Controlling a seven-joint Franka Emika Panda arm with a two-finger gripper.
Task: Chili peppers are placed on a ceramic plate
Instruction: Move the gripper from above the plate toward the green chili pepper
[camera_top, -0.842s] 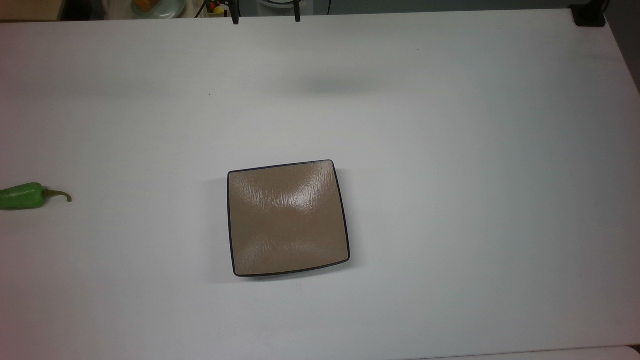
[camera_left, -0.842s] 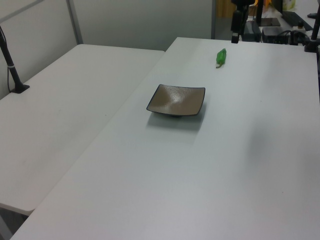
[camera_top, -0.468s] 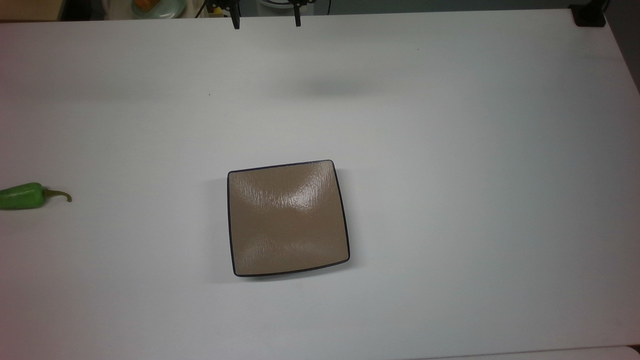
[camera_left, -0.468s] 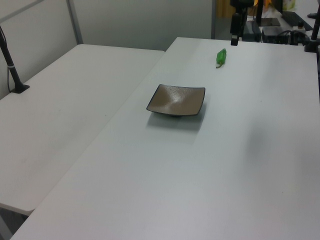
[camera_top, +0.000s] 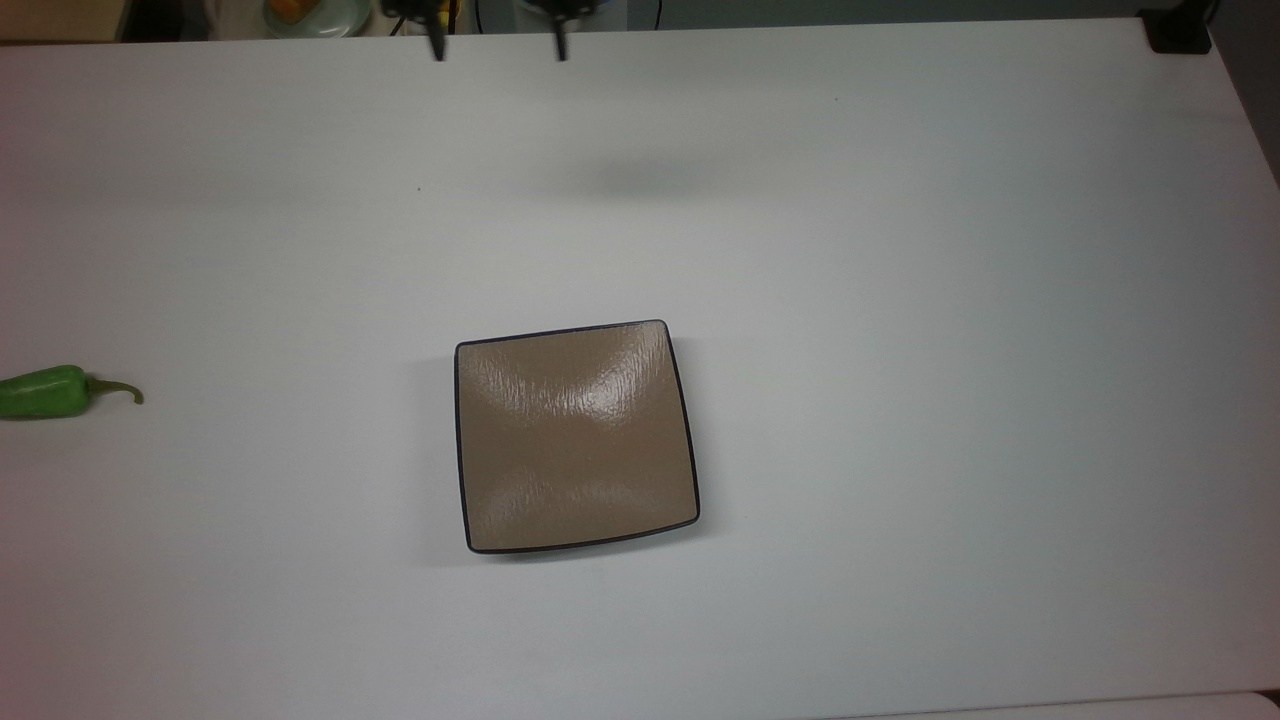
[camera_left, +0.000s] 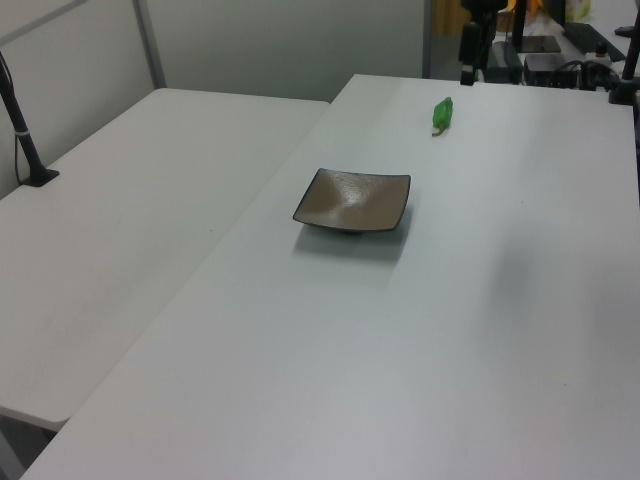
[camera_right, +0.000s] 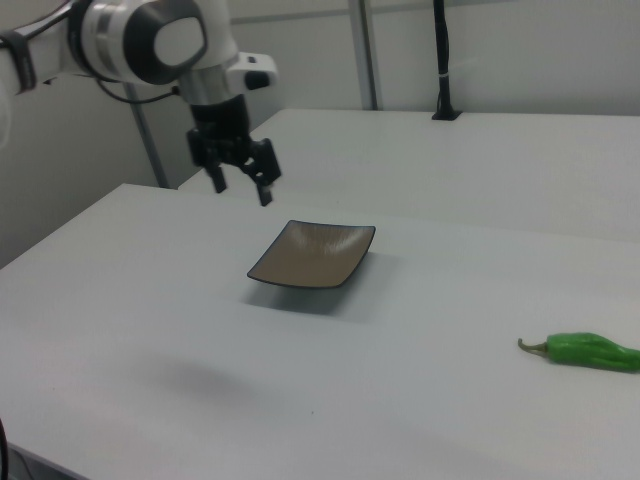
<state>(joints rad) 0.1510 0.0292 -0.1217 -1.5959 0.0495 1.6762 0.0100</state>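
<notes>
The chili pepper, bright green with a thin curved stem, lies on the white table at the top view's far left edge. It also appears as the chili pepper and the chili pepper. The ceramic plate, square and tan-brown with a dark rim, sits bare mid-table, seen too as the plate and the plate. My gripper hangs open and holds nothing, above the table to the left of the plate in the right view. The gripper sits at the top view's upper edge, far from the pepper.
A second white table adjoins on the left view's left, with a black post on it. A black clamp sits at the table's corner. Equipment and a dish lie beyond the table's edge.
The gripper has shifted a little toward the top view's left, staying open. The pepper and plate have not moved.
</notes>
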